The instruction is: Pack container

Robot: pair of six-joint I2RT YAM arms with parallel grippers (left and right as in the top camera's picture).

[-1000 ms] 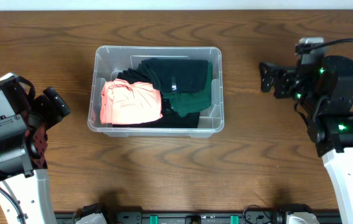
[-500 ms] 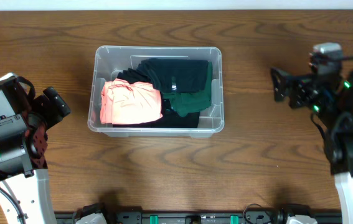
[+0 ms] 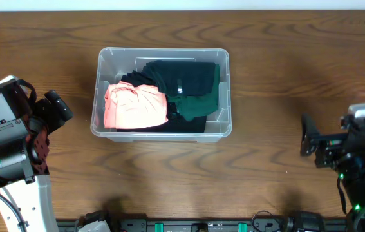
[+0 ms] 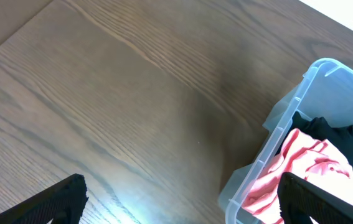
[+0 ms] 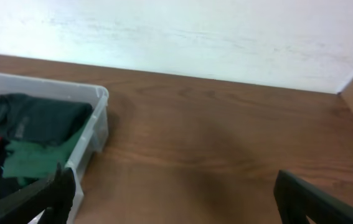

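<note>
**Inspector:** Location of the container point(image 3: 163, 50)?

**Assessor:** Mid-table point(image 3: 285, 64). It holds a pink garment point(image 3: 136, 106), a black garment point(image 3: 182, 76) and a green garment point(image 3: 198, 102), all inside the rim.

**Inspector:** Grippers?

**Assessor:** Left gripper point(image 4: 182, 193): jaws spread wide, empty, near the bin's left end. Right gripper point(image 5: 176, 193): equally wide, empty, well apart.

**Inspector:** Recommendation?

**Assessor:** Packing appears complete. Keep both arms clear of the rim and verify that no fabric overhangs.

Bundled clothes and a dark wooden table point(image 3: 279, 71) are shown.
A pink garment point(image 3: 135, 107) is laid at 9 o'clock of the pile, a black garment point(image 3: 182, 76) at 1 o'clock, a green garment point(image 3: 200, 103) (partly covered) at 3 o'clock; a white wall point(image 5: 195, 37) is seen behind.
</note>
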